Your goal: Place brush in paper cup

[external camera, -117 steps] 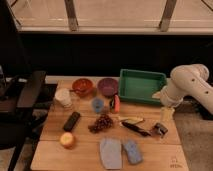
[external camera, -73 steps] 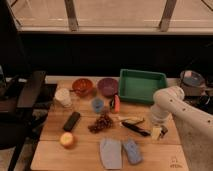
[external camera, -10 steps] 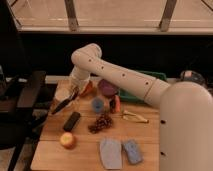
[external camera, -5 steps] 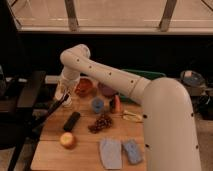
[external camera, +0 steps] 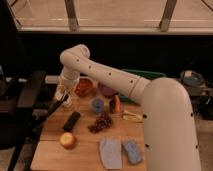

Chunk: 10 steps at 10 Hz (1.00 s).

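My gripper (external camera: 61, 95) is at the table's back left corner, right over the paper cup (external camera: 66, 103). The cup is cream-white and mostly hidden behind the gripper. The gripper is shut on the brush (external camera: 49, 115), a slim dark stick that slants down and to the left from the gripper, out past the table's left edge. Its upper end is at the cup; I cannot tell whether it is inside it. The arm reaches in from the right, across the back of the table.
On the wooden table (external camera: 85, 150) lie a black bar (external camera: 71, 121), an apple (external camera: 67, 140), grapes (external camera: 101, 121), a small blue cup (external camera: 98, 104), a red bowl (external camera: 84, 86), a purple bowl (external camera: 106, 90), a green tray (external camera: 142, 76), a pale yellowish object (external camera: 131, 116) and two cloths (external camera: 111, 152).
The arm carried the brush from the table's right side to the paper cup. Over the last second the gripper stayed still and the brush kept pointing down-left.
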### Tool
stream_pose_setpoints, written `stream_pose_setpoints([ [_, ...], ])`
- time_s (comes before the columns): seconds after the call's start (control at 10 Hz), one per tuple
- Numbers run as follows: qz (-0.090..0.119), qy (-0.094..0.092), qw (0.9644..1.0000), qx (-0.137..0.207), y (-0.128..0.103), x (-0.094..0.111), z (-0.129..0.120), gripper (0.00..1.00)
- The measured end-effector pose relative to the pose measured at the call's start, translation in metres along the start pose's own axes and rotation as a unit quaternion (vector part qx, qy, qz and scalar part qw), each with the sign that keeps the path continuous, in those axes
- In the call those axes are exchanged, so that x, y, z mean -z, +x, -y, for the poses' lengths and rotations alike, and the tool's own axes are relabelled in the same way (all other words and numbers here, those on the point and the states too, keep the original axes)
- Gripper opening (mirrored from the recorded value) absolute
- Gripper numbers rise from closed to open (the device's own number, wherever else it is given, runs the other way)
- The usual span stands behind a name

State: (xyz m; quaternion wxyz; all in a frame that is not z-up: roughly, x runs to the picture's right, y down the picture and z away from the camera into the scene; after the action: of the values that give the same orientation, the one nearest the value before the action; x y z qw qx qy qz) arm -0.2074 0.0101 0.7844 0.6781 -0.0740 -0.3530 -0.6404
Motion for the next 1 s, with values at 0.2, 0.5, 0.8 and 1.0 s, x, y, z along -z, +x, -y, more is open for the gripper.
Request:
stream_pose_setpoints([
  [0.2,-0.001,-0.002,1.0000,0.000,0.000,0.000,-0.001,0.18],
  [0.5,-0.008,-0.018,0.9990,0.041,0.005,-0.018,0.009,0.18],
  [0.8,-0.009,-0.021,0.9969,0.075,0.009,-0.031,0.012,0.18],
  [1.0,-0.006,-0.018,0.9959,0.089,0.009,-0.037,0.013,0.18],
])
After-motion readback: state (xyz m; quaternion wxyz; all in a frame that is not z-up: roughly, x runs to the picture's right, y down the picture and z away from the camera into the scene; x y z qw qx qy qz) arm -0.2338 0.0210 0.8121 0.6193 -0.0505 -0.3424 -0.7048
